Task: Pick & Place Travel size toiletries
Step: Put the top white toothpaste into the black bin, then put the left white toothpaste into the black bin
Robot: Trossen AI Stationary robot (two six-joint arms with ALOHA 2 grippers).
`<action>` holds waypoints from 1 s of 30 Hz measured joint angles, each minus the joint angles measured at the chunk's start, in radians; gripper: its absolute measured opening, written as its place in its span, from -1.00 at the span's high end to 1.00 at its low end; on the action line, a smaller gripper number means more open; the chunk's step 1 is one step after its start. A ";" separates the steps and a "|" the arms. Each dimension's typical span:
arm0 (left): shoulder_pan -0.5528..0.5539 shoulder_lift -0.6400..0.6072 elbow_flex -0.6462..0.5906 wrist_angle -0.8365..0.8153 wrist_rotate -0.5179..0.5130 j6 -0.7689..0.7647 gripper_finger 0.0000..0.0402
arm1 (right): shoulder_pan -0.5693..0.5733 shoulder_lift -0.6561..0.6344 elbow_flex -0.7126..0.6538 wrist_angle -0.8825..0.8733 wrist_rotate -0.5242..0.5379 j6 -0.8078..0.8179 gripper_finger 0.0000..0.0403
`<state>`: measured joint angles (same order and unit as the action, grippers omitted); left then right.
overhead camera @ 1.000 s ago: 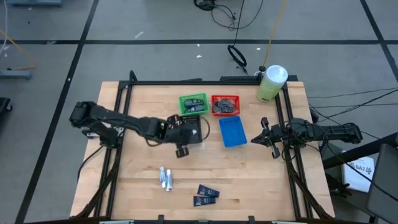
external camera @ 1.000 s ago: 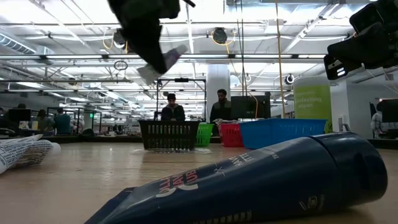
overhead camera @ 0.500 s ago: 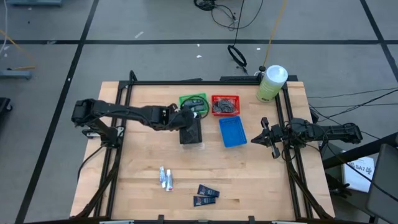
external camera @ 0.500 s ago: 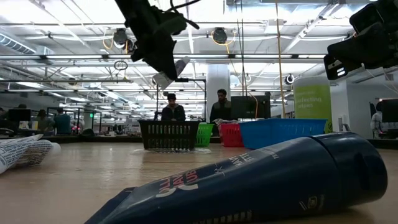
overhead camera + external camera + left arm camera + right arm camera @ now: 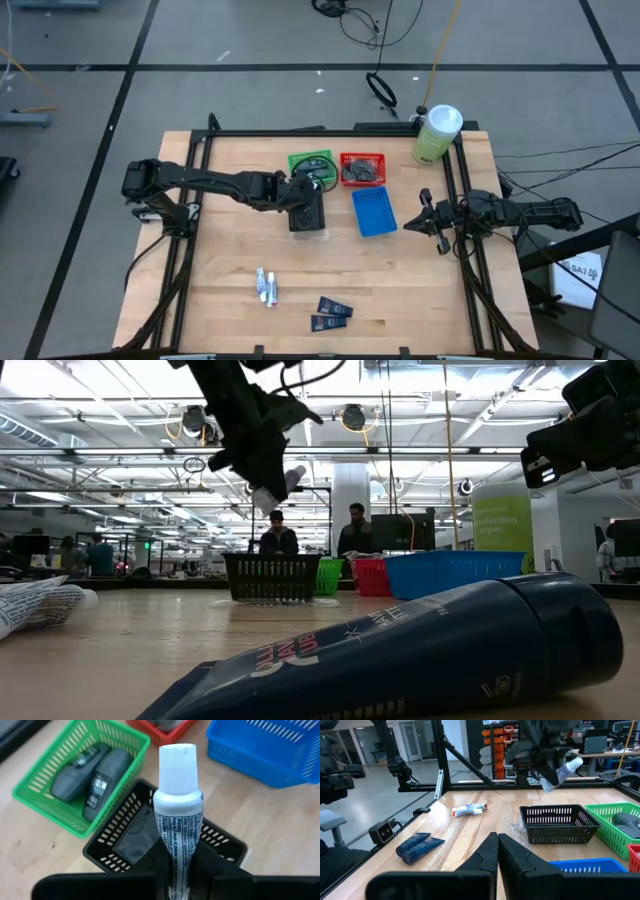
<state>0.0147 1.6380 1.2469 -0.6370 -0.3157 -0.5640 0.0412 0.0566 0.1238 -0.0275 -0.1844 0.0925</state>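
My left gripper (image 5: 302, 196) hangs over the black basket (image 5: 308, 214) near the table's middle, shut on a silver-white mini tube (image 5: 177, 812). The tube's white cap (image 5: 177, 766) points away from the fingers, over the basket (image 5: 131, 839). The low view shows the tube (image 5: 282, 482) well above the basket (image 5: 271, 577). More silver-white tubes (image 5: 266, 286) and two dark navy packets (image 5: 330, 313) lie near the table's front edge. My right gripper (image 5: 428, 222) waits shut at the table's right side. My left gripper pinches the tube's body (image 5: 175, 862) between its two fingers, toward the end opposite the cap. The fingers slant down from the table's left side and cross the tube steeply. The tube is lifted clear, cap end slanting up over the black basket.
A green bin (image 5: 311, 166) with dark oval pieces, a red bin (image 5: 362, 168) and a blue bin (image 5: 374, 212) stand beside the black basket. A large pale-green bottle (image 5: 436, 134) stands at the far right corner. A black frame (image 5: 200, 150) borders the table.
My left gripper has swung with the tube toward the table's far edge, from just near of the black basket to over it, and has rolled at the wrist. The tube stays lifted clear and its tilt has changed.
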 joint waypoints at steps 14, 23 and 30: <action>0.000 0.134 0.000 -0.023 0.034 -0.070 0.86 | 0.000 0.000 0.000 0.000 0.000 0.000 0.98; -0.004 0.136 0.000 -0.029 0.053 -0.088 0.46 | 0.000 0.000 0.000 0.000 0.000 0.000 0.98; -0.003 0.136 0.000 -0.033 0.054 -0.043 0.12 | 0.000 0.000 0.000 0.000 0.000 0.000 0.98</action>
<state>0.0116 1.7741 1.2465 -0.6703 -0.2615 -0.6073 0.0410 0.0566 0.1238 -0.0275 -0.1843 0.0925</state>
